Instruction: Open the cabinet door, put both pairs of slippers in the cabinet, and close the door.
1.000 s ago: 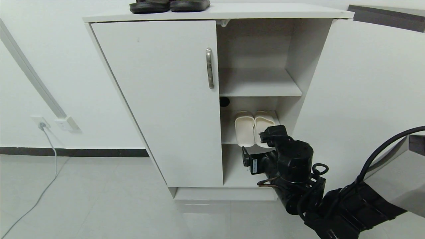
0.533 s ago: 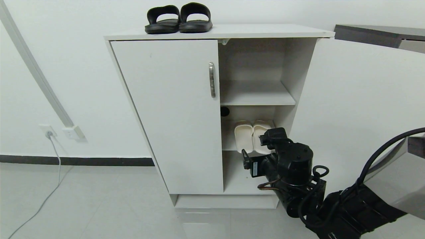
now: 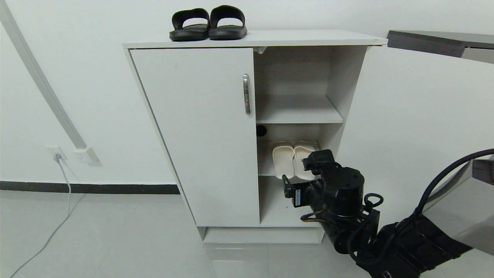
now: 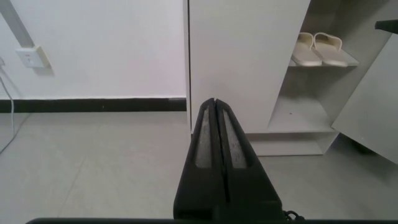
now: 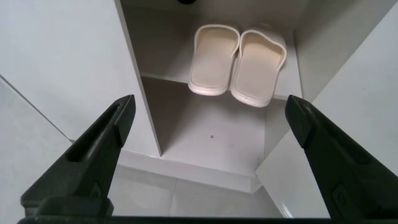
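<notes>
Head view: black slippers (image 3: 208, 23) lie high above, leftward of the right pincer (image 5: 210, 107), lengthwise toward the wall (image 3: 77, 77). Its jaws gape empty.

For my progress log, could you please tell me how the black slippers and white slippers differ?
The black slippers stand on top of the cabinet; the white slippers lie inside, on a shelf. The black slippers are dark, the white slippers pale cream. Each pair sits together.
</notes>
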You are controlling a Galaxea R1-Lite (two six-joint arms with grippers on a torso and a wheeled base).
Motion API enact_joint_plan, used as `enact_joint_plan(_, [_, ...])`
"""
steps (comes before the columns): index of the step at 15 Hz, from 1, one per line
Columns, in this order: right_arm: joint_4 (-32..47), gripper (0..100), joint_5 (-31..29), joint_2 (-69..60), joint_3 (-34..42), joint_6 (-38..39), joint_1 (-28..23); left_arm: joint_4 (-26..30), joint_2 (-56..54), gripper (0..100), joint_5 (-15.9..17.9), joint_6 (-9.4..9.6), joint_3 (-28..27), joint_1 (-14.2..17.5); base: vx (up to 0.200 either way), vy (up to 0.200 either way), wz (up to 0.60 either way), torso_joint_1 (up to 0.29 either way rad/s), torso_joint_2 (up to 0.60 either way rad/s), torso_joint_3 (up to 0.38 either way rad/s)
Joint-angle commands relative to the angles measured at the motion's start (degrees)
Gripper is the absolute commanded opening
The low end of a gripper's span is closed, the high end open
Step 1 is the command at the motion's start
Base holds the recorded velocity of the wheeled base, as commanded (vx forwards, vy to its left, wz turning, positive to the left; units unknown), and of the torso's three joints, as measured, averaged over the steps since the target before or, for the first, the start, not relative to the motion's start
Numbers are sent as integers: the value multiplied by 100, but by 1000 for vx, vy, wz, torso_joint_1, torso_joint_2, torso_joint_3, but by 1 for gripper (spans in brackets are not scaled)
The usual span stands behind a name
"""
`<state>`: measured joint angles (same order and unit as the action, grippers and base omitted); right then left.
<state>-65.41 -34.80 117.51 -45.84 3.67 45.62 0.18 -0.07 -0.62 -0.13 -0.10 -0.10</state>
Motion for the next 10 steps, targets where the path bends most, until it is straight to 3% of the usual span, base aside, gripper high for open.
enact_joint_plan(1, [2,100,0,18,22,2,0,-1,7,0,1,-4,1,1,0,0,0,0,0,0])
enact_joint_plan(5, [-6,100,0,71,31,2,0,-1,7,0,-8,-4,1,1,0,0,0,0,0,0])
enact_joint_plan(10, [-6,100,0,88,49,2,0,-1,7,0,-8,-4,1,1,0,200,0,6,0,5])
